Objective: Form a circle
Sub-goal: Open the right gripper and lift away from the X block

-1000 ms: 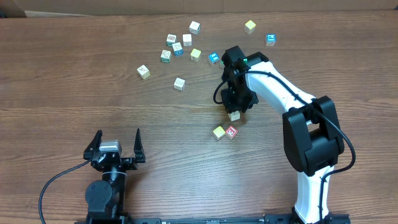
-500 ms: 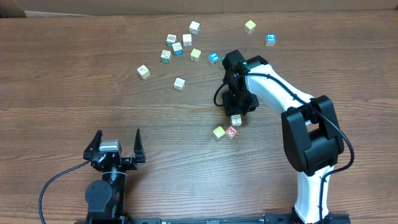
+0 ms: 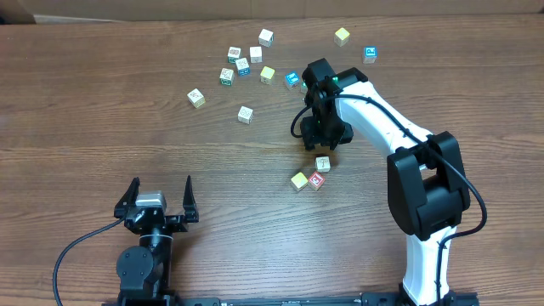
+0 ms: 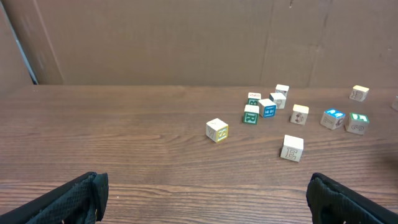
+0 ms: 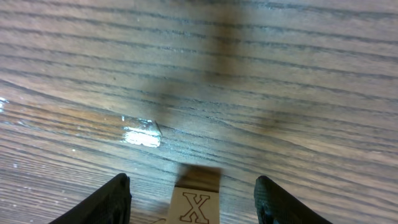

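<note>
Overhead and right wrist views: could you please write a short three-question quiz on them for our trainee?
1. True or false: the right gripper is clamped on the X cube.
2. The left gripper holds: A a cube; B nothing; C a cable.
3. In the overhead view, how many cubes lie close together beside the right gripper?
Key: 1 false, its fingers stand clear on both sides; 2 B, open and empty; 3 three: the X cube, the red-marked cube and a pale cube.
</note>
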Robot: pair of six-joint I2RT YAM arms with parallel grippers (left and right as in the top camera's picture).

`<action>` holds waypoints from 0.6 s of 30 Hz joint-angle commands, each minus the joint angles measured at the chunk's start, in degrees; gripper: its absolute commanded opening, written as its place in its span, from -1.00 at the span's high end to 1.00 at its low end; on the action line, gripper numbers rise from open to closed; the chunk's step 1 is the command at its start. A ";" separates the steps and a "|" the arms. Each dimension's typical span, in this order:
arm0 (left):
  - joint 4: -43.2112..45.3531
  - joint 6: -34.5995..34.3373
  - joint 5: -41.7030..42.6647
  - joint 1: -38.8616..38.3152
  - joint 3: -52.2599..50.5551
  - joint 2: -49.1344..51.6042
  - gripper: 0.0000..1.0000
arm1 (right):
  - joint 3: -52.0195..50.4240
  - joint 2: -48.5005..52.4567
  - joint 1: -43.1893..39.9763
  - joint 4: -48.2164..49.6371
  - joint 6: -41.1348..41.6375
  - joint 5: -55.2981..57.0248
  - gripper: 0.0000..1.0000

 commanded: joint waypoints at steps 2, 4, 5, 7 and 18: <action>0.17 1.05 0.31 -0.37 -0.20 -0.59 -0.99 | 1.55 -0.70 -1.18 -0.33 4.24 1.20 -0.23; 0.17 1.05 0.31 -0.37 -0.20 -0.59 -0.99 | 1.55 -0.70 -2.23 -0.28 6.49 2.01 -0.21; 0.17 1.05 0.31 -0.37 -0.20 -0.59 -0.99 | 1.55 -0.70 -2.89 -0.33 7.39 2.01 -0.20; 0.17 1.05 0.31 -0.37 -0.20 -0.59 -0.99 | 1.55 -0.70 -4.22 -0.70 8.85 2.01 -0.16; 0.17 1.05 0.31 -0.37 -0.20 -0.59 -0.99 | -0.42 -0.70 -7.76 -8.57 10.16 1.92 0.74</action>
